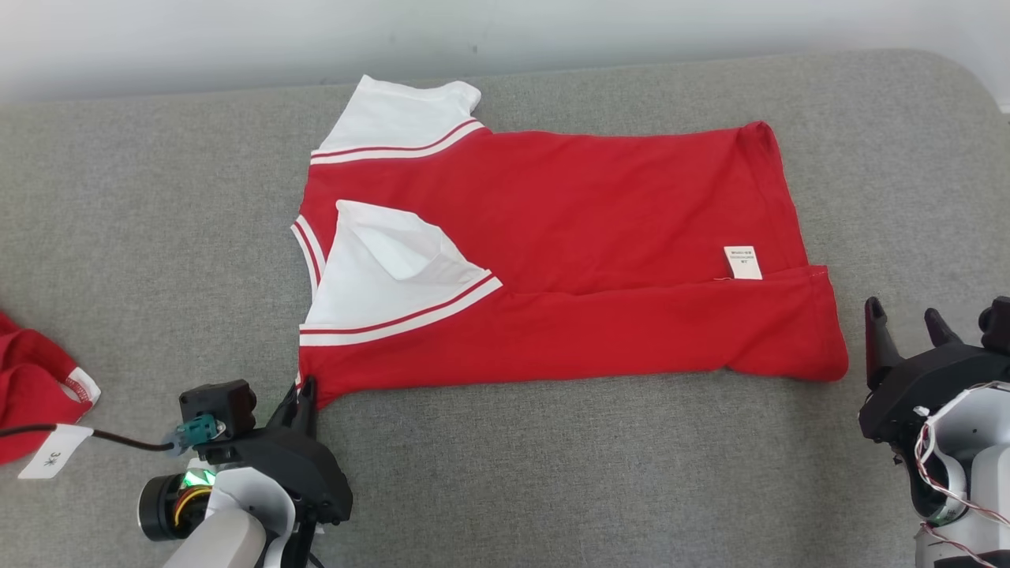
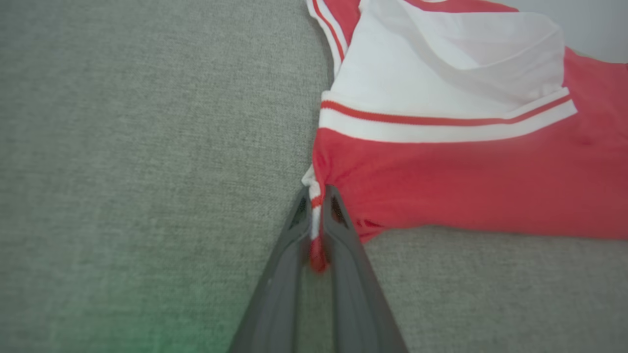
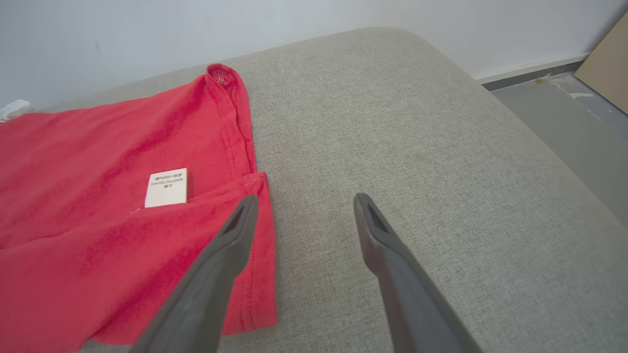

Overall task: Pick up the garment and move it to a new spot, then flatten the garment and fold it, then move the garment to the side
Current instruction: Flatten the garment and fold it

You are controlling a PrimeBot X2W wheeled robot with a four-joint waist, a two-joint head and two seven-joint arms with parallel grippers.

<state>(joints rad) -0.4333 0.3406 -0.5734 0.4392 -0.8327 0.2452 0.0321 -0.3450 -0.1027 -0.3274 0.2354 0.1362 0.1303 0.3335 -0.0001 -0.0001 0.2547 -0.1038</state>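
The garment is a red shirt with white, red-striped sleeves, spread on the grey cushion with its near long edge folded over. A white label shows near its right hem. My left gripper is shut on the garment's near left corner, where red and white cloth is pinched between the fingers. To the right of the hem, my right gripper stands open just above the cushion; its left finger overlaps the red hem in the right wrist view, nothing between the fingers.
Another red cloth with a white tag lies at the cushion's left edge. The grey cushion ends at a pale wall at the back. Floor drops off past its right end.
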